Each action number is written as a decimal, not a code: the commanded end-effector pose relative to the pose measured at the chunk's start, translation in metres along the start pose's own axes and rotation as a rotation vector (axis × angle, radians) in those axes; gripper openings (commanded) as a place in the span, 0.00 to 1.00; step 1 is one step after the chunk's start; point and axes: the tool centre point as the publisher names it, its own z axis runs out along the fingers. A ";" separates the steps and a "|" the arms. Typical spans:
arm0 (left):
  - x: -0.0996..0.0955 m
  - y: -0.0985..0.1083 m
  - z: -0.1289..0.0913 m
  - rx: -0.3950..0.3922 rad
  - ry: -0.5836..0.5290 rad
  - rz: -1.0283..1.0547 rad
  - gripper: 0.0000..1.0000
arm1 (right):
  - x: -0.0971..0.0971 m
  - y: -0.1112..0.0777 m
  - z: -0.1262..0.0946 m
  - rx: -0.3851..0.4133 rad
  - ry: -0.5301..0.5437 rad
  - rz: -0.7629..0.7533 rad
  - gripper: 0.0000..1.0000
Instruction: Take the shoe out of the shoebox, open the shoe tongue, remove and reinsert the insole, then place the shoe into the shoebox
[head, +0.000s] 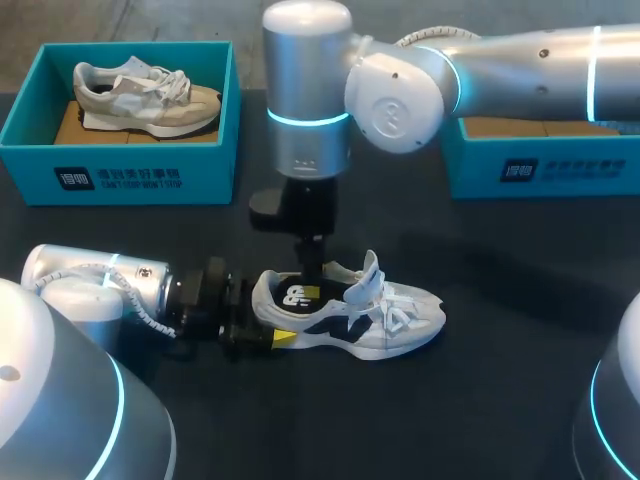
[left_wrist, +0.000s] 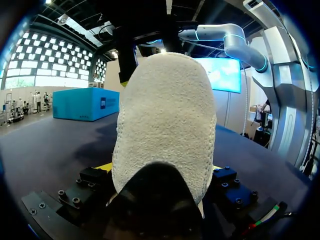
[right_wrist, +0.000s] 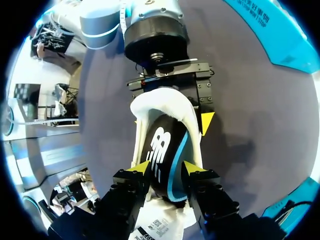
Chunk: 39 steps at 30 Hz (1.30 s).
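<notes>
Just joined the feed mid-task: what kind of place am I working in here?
Likely a robot test or demo bench rather than a shop: a dark table, a teal shoebox with a beige shoe in it, and my left arm and right arm both at a white shoe.

Left hand, right hand: both clamped.

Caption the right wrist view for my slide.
Right pincer shut on the black insole; left pincer clamps the white sneaker by its heel.
</notes>
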 end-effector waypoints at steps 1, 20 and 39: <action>-0.002 0.003 0.000 -0.001 0.001 -0.001 0.00 | -0.003 0.003 0.006 0.003 0.016 -0.002 0.38; -0.002 0.003 0.000 -0.001 0.001 -0.001 0.00 | 0.000 0.004 0.009 0.032 0.113 -0.030 0.36; -0.002 0.003 0.000 -0.001 0.001 -0.001 0.00 | 0.005 0.002 0.014 0.032 0.144 -0.027 0.21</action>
